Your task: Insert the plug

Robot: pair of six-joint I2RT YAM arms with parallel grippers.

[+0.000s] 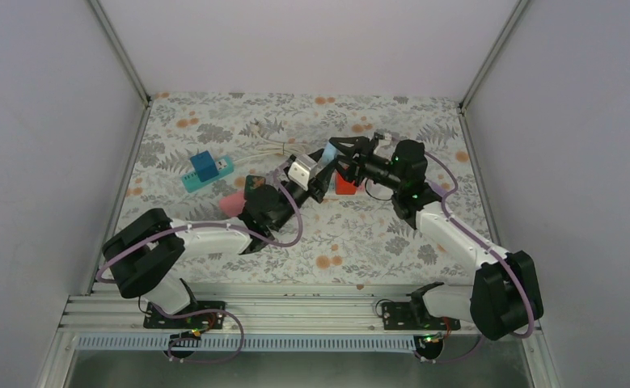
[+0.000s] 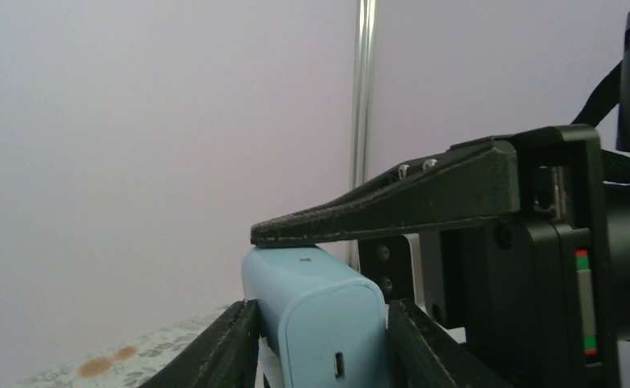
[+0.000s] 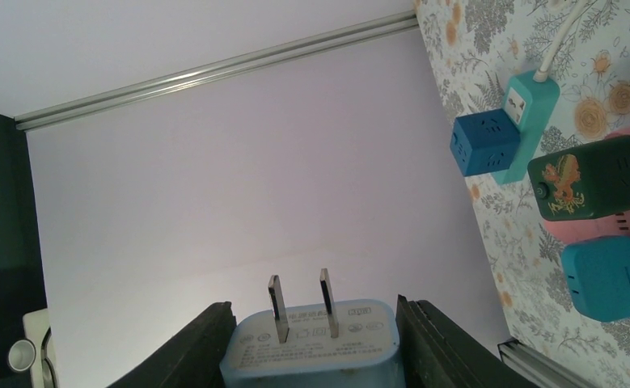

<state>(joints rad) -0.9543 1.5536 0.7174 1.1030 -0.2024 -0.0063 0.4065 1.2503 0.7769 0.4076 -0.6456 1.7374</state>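
— Right gripper is clamped on the plug, held in air over mid-table, nearer the far edge than the near one. Left gripper flanks it too; gripping or not, can't tell.
— Handling?
— Prob light, rigid plastic w/ smooth sides, so slip risk. Hold the body, keep off the prongs.
— Views differ?
— Right wrist shows the prongs + the power strip w/ a blue cube on it, toward the upper right. Left wrist shows only the USB port end.
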